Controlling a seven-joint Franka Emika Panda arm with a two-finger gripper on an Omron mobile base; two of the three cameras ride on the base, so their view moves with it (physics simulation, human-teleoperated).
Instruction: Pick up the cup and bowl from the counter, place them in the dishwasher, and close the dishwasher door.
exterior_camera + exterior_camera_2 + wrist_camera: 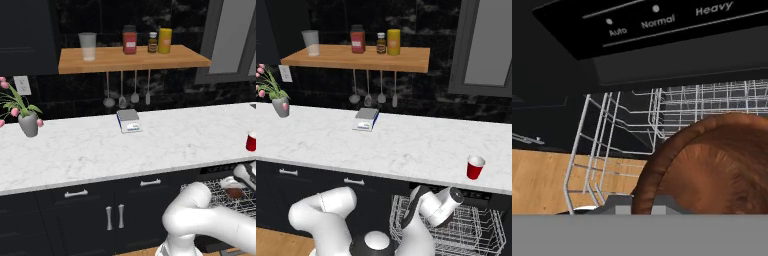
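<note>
Brown bowl (712,165) sits closest to the hand camera, its rim curving up large against the wire rack (627,145) of the dishwasher (662,30). Gripper (239,186) is nearly closed, pinched on the bowl's rim by the look of it; fingertips themselves show on either side of the rim. From the left base view, a brownish shape shows under the hand, just above the rack.

Relative to the dishwasher: the cup (475,167) stands on the counter (406,145) directly above it, near the counter's front edge. Scale (366,120) lies well left and back of it; vase (280,106) farther left again.

Step in hand, as judged: setting the bowl into the rack. Doing it well means lowering until the bowl rests on the wires before the jaws let go, keeping it level so it does not roll between the tines.

Room: the counter's front edge overhangs the rack just above the hand, and the control panel is near the bowl in the hand view. Best retreat looks outward over the wooden floor, then up, before reaching for the cup. Rack side wires stand just left of the bowl; little slack there.
</note>
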